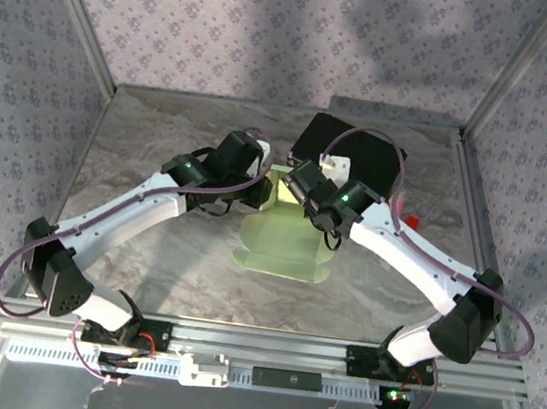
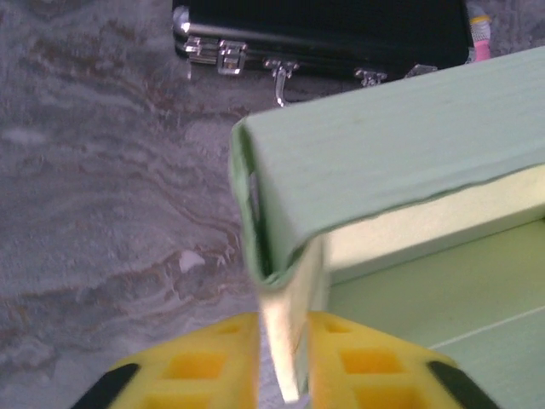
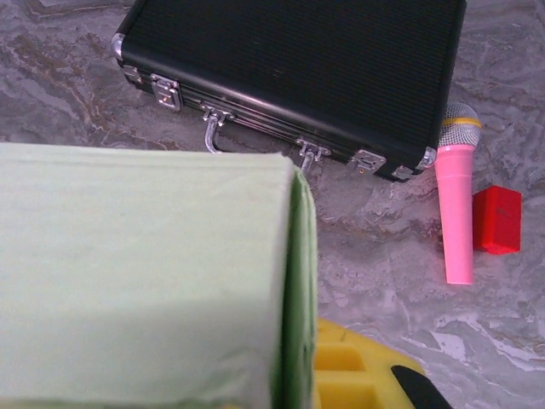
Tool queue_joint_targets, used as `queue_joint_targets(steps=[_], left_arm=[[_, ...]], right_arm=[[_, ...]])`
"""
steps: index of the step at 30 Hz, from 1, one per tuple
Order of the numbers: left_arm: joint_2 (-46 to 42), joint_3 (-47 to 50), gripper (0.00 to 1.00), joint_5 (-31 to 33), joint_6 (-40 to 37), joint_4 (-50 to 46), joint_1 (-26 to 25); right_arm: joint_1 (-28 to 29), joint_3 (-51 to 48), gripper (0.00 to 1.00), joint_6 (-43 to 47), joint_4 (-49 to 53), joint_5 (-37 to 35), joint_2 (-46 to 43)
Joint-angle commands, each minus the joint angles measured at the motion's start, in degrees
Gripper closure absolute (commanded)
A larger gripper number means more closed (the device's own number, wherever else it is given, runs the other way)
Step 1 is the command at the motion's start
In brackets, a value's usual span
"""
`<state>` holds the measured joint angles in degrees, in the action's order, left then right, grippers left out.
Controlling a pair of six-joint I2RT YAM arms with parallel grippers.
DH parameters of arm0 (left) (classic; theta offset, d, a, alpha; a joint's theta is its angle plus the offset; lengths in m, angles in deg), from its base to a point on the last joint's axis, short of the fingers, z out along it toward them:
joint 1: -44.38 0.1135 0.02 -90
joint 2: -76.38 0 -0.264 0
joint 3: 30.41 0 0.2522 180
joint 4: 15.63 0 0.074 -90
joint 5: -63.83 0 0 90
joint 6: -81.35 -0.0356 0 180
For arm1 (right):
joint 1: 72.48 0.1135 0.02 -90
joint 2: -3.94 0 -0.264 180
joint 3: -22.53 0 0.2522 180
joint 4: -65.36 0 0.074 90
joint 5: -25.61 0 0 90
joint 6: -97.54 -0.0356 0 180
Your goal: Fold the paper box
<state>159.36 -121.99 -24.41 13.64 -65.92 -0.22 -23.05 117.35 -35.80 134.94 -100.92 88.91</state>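
Observation:
The paper box (image 1: 281,236) is pale green card, half folded, lying mid-table with its far end raised between both grippers. My left gripper (image 1: 255,190) is closing on that end's left side; in the left wrist view its yellow fingers (image 2: 204,366) are on either side of a narrow upright flap (image 2: 285,341) under the folded-over top panel (image 2: 392,153). My right gripper (image 1: 303,190) holds the right side. In the right wrist view the box's side wall (image 3: 298,290) lies against one yellow finger (image 3: 353,375); the other finger is hidden behind the broad green panel (image 3: 136,264).
A black latched case (image 1: 353,152) lies just beyond the box, seen close in the wrist views as the case (image 3: 298,68). A pink toy microphone (image 3: 456,204) and a red block (image 3: 496,220) lie to its right. Metal frame rails border the marbled table (image 1: 162,129).

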Motion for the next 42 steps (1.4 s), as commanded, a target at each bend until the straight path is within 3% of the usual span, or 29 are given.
queue_joint_targets(steps=[1,4,7,12,17,21,24,29,30,32,34,42], left_arm=[[1.9,-0.1,0.84,-1.0,-1.0,3.8,0.2],[2.4,0.5,0.84,-1.3,-0.7,5.0,0.2],[2.3,0.9,1.00,-0.9,-0.6,5.6,0.2],[2.2,1.2,1.00,2.1,0.3,5.6,-0.5],[3.1,0.4,1.00,9.7,2.2,3.0,-2.7],[2.5,1.7,1.00,10.7,2.6,4.7,-3.6],[1.0,3.7,0.81,11.0,2.1,8.4,-3.5],[0.5,4.8,0.75,10.0,0.7,12.4,-2.5],[0.7,5.0,0.78,9.6,0.3,12.9,-2.4],[0.6,5.4,0.93,9.4,-0.3,14.0,-2.1],[0.0,6.2,1.00,9.4,-0.4,15.0,-2.0],[-1.5,7.6,1.00,13.0,1.5,14.0,-2.0]], right_arm=[[0.3,1.0,1.00,-1.1,-0.2,1.0,-1.5],[0.3,0.8,1.00,-1.2,-0.5,1.6,-1.8],[0.4,0.7,1.00,-1.1,-0.7,1.9,-2.0],[0.4,0.8,1.00,-1.2,-0.7,1.9,-2.2],[0.7,0.5,1.00,-2.0,-0.9,1.8,-2.1],[1.0,0.5,1.00,-1.9,-1.0,2.4,-1.6],[1.1,0.5,1.00,-1.9,-1.0,2.8,-1.6],[0.9,0.2,1.00,-1.8,-1.2,4.2,-2.1],[0.9,0.2,1.00,-1.9,-1.2,4.3,-2.2],[0.8,0.1,1.00,-1.8,-1.2,4.4,-2.3],[0.8,0.1,1.00,-1.8,-1.2,4.4,-2.3],[1.0,-0.2,1.00,-2.1,-1.3,4.0,-2.2]])
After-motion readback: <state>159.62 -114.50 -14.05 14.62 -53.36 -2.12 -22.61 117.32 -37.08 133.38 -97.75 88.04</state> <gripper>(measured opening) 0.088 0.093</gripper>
